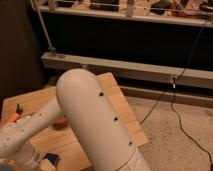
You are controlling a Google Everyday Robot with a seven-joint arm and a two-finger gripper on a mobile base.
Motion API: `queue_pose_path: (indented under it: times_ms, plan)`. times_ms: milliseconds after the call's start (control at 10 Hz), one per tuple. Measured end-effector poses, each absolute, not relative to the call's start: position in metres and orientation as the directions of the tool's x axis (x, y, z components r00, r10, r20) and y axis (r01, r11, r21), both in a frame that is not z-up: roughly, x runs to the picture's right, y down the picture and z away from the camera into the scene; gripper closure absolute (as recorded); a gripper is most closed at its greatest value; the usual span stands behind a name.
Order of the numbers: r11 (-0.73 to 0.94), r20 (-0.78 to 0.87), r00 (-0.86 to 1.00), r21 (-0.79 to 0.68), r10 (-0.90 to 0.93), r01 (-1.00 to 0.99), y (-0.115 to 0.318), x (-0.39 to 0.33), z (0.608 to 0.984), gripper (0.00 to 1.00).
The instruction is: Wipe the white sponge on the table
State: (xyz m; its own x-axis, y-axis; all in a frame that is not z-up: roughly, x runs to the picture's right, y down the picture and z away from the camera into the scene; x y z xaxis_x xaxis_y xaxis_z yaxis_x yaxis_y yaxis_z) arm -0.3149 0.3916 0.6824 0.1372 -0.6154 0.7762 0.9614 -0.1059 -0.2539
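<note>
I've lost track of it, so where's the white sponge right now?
In the camera view's bottom-left corner, the white sponge is most likely in the end effector, out of sight, nearer the camera than the orange-red round object.

The table (120,111) is a low rectangular top of light honey-coloured wooden planks with the grain running along the boards. It lies level, its right edge slanting toward the lower right, and much of its middle is hidden behind the arm. The sponge (49,160) is a small soft block, pale cream on its upper face with a dark blue layer on its right side. It moves along with the arm over the near left part of the table, at the bottom edge of the view. The gripper (42,163) is low at the lower left, right at the sponge and mostly hidden.
</note>
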Motion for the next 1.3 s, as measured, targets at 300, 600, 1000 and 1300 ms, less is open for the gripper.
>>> queue_pose_path:
  times_ms: [300, 600, 1000, 1300]
  plan:
    - [-0.086, 0.769, 0.109, -0.208, -0.629, 0.974, 0.386, -0.346, 0.687, 0.86]
    - [-0.085, 0.757, 0.080, -0.177, -0.649, 0.980, 0.371, -0.374, 0.696, 0.86]
    - [-0.096, 0.755, 0.070, -0.173, -0.651, 0.980, 0.366, -0.389, 0.708, 0.86]
    - [-0.089, 0.746, 0.083, -0.188, -0.661, 0.978, 0.355, -0.394, 0.725, 0.86]
